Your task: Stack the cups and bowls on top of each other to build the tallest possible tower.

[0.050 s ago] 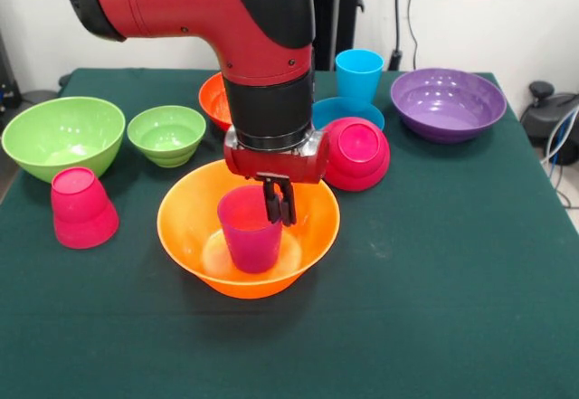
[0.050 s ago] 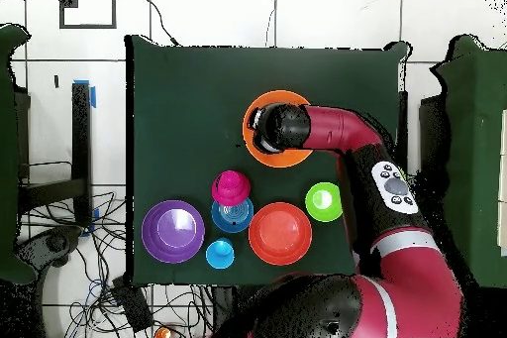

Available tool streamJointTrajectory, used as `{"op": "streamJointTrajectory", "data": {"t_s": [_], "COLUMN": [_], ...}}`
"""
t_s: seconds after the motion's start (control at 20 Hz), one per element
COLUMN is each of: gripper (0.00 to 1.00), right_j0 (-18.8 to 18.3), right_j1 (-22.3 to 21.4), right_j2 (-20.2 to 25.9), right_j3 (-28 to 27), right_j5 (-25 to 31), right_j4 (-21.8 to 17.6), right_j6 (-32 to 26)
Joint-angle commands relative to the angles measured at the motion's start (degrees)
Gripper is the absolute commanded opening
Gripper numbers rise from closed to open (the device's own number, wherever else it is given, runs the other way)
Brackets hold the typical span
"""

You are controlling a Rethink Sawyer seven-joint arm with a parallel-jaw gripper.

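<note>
A large orange bowl (image 1: 185,236) (image 2: 287,159) sits mid-table. A purple-magenta cup (image 1: 246,236) stands upright inside it. My gripper (image 1: 280,205) hangs straight down from the arm, its two dark fingers close together over the cup's right rim, so it is shut on the cup wall. In the overhead view the arm's wrist covers the cup and the gripper. A sky blue cup (image 1: 358,75) (image 2: 220,253) stands upright at the back. A red-pink cup (image 1: 81,207) rests upside down at the left.
Around the orange bowl are a large lime green bowl (image 1: 63,135), a small lime green bowl (image 1: 166,134) (image 2: 323,201), a red-orange bowl (image 1: 213,100) (image 2: 280,232), a small blue bowl (image 1: 336,111) (image 2: 233,217), an upturned pink-red bowl (image 1: 357,153) (image 2: 230,187) and a purple bowl (image 1: 448,102) (image 2: 173,231).
</note>
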Motion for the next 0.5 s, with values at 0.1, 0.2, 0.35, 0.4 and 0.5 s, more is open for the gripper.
{"op": "streamJointTrajectory", "data": {"t_s": [0.1,0.2,0.35,0.4,0.5], "gripper": [0.0,0.0,0.0,0.0,1.0], "right_j0": [0.9,2.3,2.3,2.3,2.7], "right_j1": [-3.8,-7.9,-10.4,-10.3,-9.8], "right_j2": [3.0,0.0,-1.0,-1.1,-1.6], "right_j3": [5.2,4.9,3.9,3.7,3.2], "right_j5": [2.0,8.2,12.8,13.0,13.6], "right_j4": [0.3,0.5,1.2,1.2,0.6], "right_j6": [-1.6,-1.1,-1.3,-1.1,-0.4]}}
